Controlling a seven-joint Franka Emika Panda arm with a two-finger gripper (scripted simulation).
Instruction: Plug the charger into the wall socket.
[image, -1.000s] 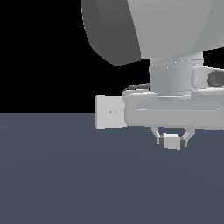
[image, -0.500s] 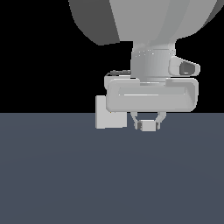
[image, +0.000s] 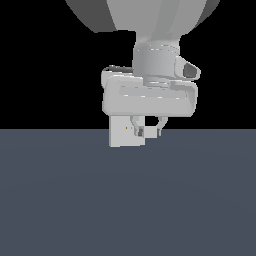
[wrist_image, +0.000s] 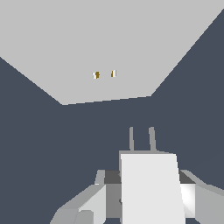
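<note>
Above the dark desk (image: 128, 200), the pincer (image: 148, 131) grips the charger (wrist_image: 151, 188) between its fingers (image: 136, 128). Two prongs (wrist_image: 141, 139) stick out of the charger's front toward the socket (image: 121, 132), which stands upright on the desk just beyond, apart from the prongs. Its two holes (wrist_image: 104, 74) show in the wrist view.

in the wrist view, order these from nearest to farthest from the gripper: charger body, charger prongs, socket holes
1. Charger body: held between the fingers of the gripper.
2. Charger prongs: sticking out ahead of the body, toward the plate.
3. Socket holes: beyond the prongs, on the wall socket.
</note>
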